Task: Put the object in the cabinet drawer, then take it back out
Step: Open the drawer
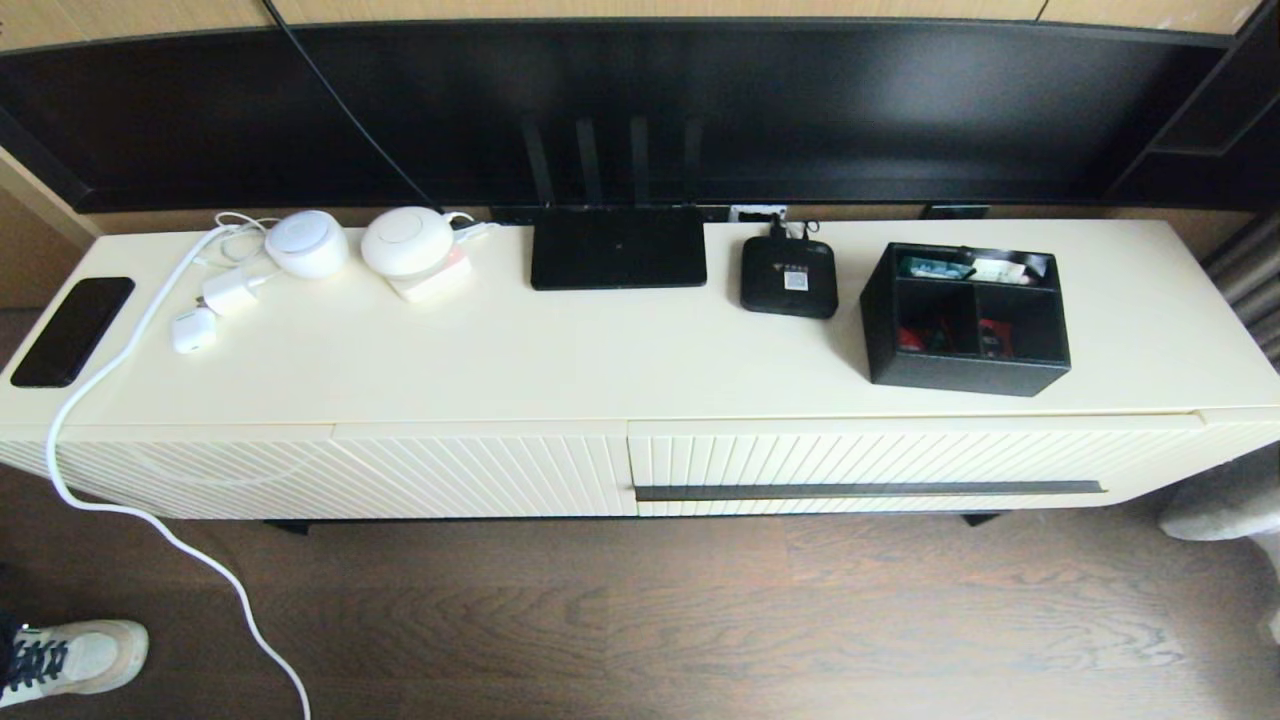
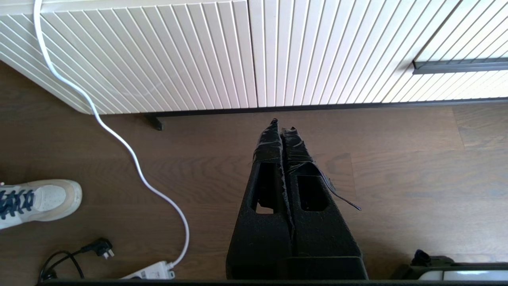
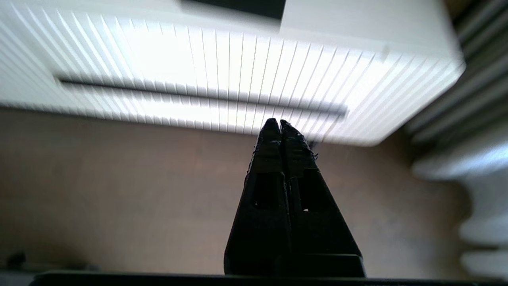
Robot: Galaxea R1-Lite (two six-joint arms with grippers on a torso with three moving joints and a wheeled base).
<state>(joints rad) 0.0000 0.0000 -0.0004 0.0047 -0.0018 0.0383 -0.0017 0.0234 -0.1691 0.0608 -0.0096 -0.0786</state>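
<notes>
The right gripper (image 3: 276, 124), clenched on nothing, hangs low in front of the shut cabinet drawer (image 1: 900, 462) near its bar handle (image 1: 868, 490), nearer than the clenched left gripper (image 2: 282, 128); the organizer box (image 1: 965, 318) sits on the cabinet top directly above that drawer.

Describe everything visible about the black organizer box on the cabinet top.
The black organizer box is rectangular and matte, open-topped, with three compartments: one long rear section holding white and teal items, two front sections holding small red items. It stands upright on the cream cabinet top, right of the small set-top box, above the closed drawer. Nothing grips it.
</notes>
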